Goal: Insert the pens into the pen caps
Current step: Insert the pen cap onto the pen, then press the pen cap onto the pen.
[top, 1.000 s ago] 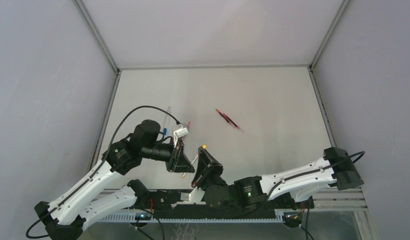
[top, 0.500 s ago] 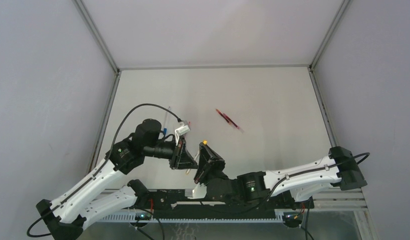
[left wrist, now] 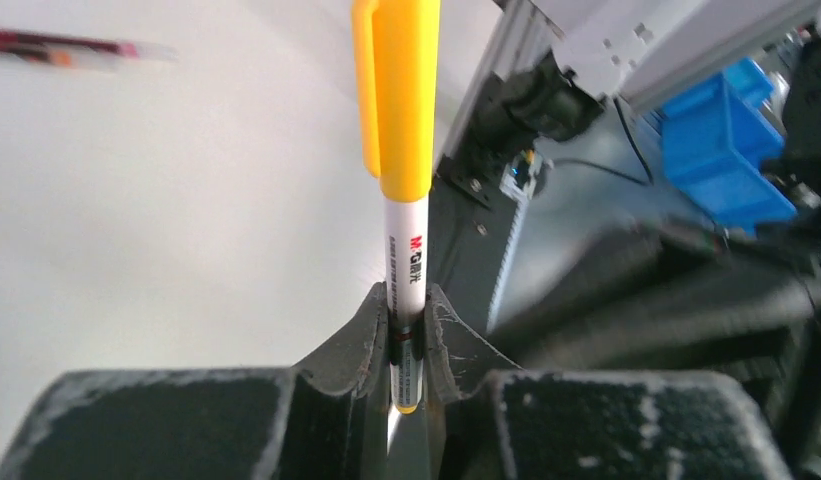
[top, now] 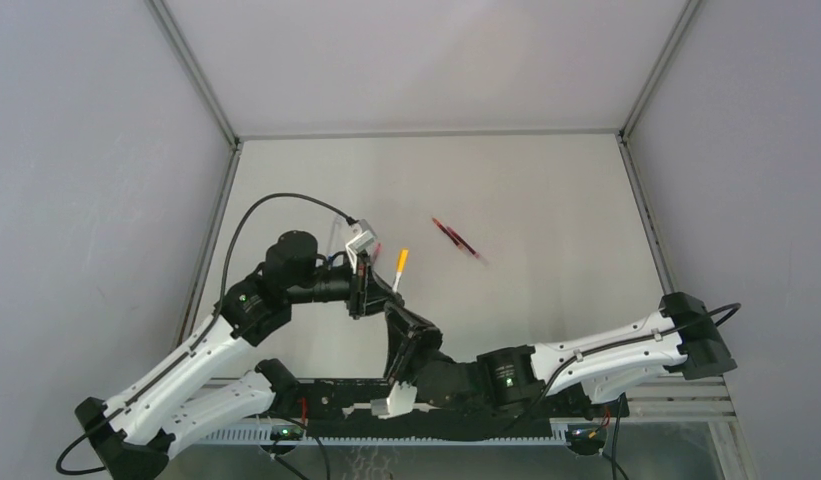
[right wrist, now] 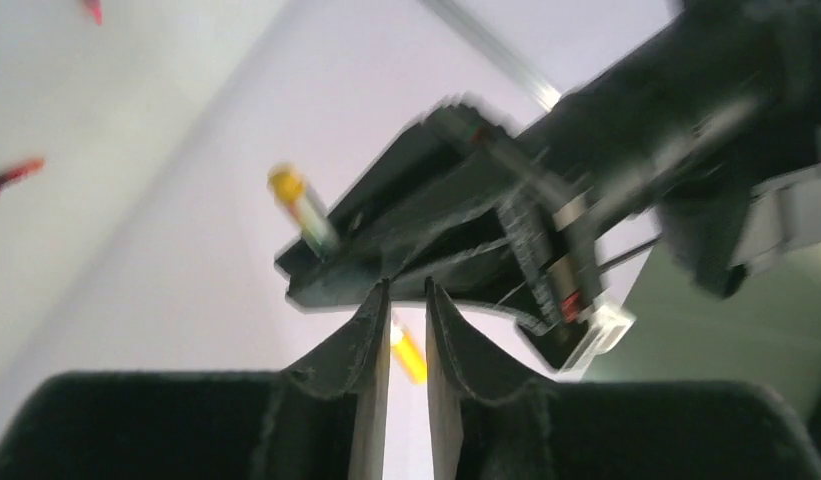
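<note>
A pen with a white barrel stands in my left gripper, which is shut on its lower barrel. A yellow-orange pen cap sits on the pen's far end. From above, that cap points away from my left gripper, over the table. My right gripper is just below it, apart from the pen. In the right wrist view my right gripper is open a little with nothing gripped. The cap shows beyond the gap. A red pen lies further back.
A blue-ended pen and a small pink piece lie beside the left wrist, partly hidden by it. The metal frame rail borders the table on the left. The black base rail runs along the near edge.
My right gripper has opened, let go of the yellow-orange cap and stayed close by. My left gripper has turned and carried the capped pen away from the near edge.
</note>
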